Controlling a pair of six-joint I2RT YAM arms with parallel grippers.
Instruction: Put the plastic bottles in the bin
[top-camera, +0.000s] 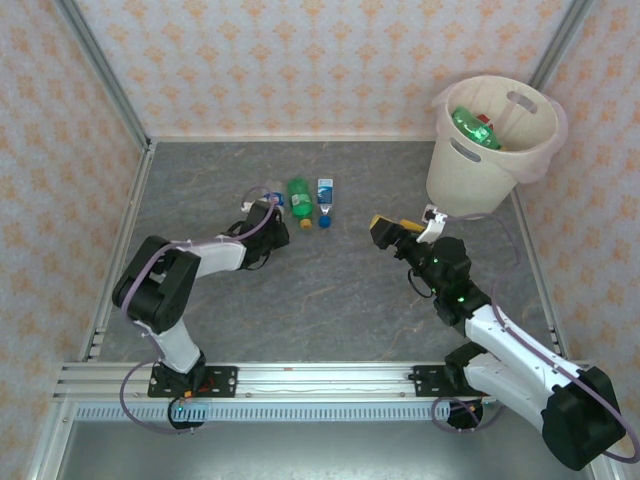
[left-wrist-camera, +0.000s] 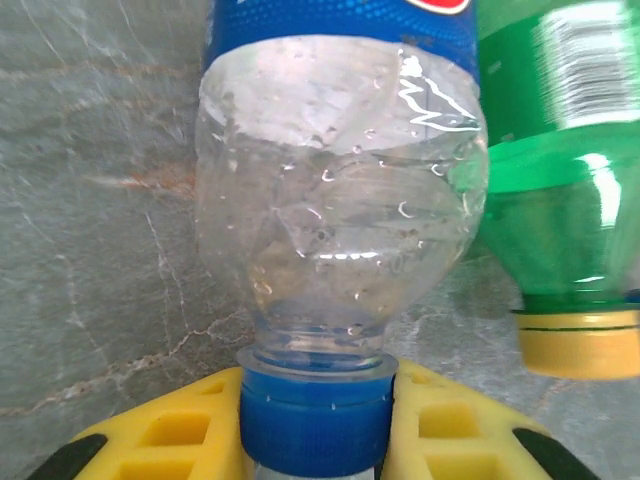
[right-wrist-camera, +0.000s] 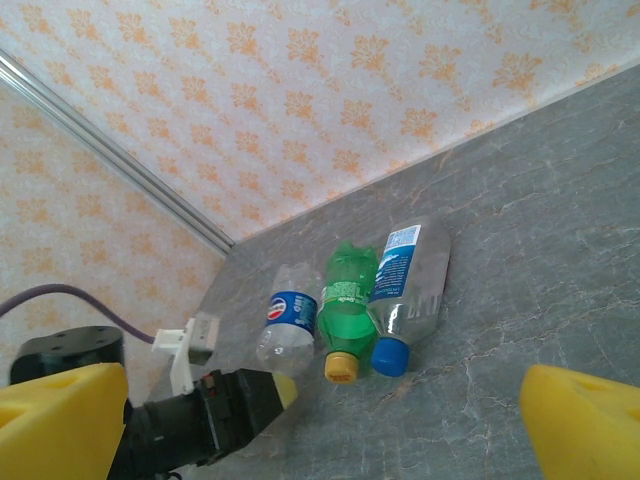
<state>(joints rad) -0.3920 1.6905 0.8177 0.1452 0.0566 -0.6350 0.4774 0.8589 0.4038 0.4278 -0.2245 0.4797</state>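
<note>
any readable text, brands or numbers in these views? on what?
None can be read.
Blue-label bottle: logo cut off, no letters visible.
Green bottle: white print, blurred.
White-label bottle: print too small.

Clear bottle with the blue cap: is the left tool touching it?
Touching. Left wrist view: yellow fingers of the left tool clamp the blue cap of the clear bottle from both sides.

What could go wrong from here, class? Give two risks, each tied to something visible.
The left fingers pinch the clear bottle only by its blue cap, so it may swing or slip when lifted. The green bottle lies close alongside and could be knocked rolling.
</note>
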